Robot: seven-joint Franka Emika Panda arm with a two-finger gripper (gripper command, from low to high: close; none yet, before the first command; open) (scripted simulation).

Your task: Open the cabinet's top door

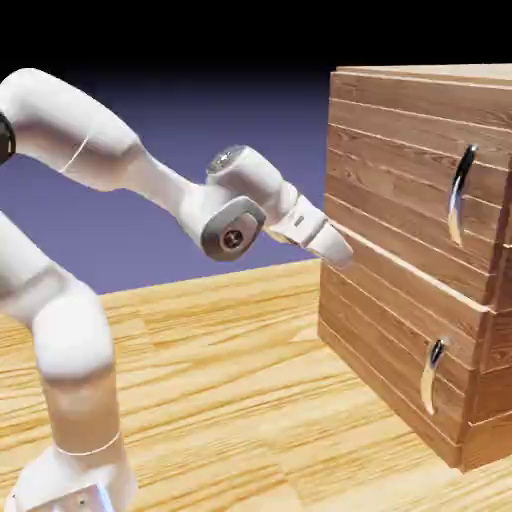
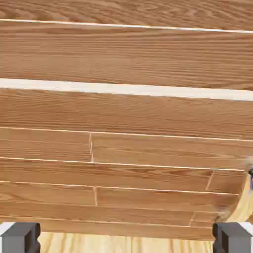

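The cabinet (image 1: 420, 250) of brown planks stands at the right of the exterior view. Its top door (image 1: 400, 170) is the taller upper panel, shut, with a long curved handle (image 1: 459, 195) near its right side. My gripper (image 1: 338, 247) hovers at the cabinet's left front edge, level with the seam under the top door and well left of the handle. In the hand view, cabinet planks (image 2: 126, 148) fill the picture, crossed by a pale seam (image 2: 126, 89). Both fingertips (image 2: 20, 238) stand far apart at the bottom corners, so the gripper (image 2: 126, 239) is open and holds nothing.
Below the top door is a shorter panel (image 1: 400, 340) with a smaller handle (image 1: 432, 375). The wooden table (image 1: 240, 400) stretches between the robot's base and the cabinet. A sliver of table (image 2: 123, 244) shows under the planks in the hand view.
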